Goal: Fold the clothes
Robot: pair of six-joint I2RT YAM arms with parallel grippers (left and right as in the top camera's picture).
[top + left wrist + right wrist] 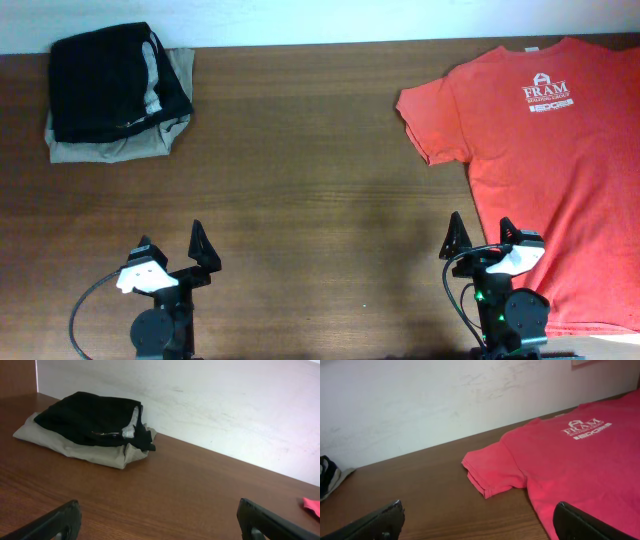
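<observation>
- The orange-red T-shirt (540,170) is laid flat on the right side of the tabletop (300,180). Its soft cotton is lightly creased, and it runs past the right edge of the overhead view.
- A small white "FRAM" print (547,97) is seen on the chest, towards the far edge.
- One short sleeve (432,115) is spread to the left, with a stitched hem and a slight fold along its edge.
- At the far left corner a black garment (105,80) is folded into a rough rectangle with a pale stripe at its side. It is stacked on a khaki garment (120,148), whose edges show beneath it.
- The tabletop is dark brown wood with a fine grain, backed by a scuffed white wall (225,410).
- The left gripper (172,238) is held at the near left with its dark, pointed fingers (55,522) spread wide and nothing between them.
- The right gripper (482,228) is held at the near right, by the shirt's near-left edge. It is likewise spread apart and empty.
</observation>
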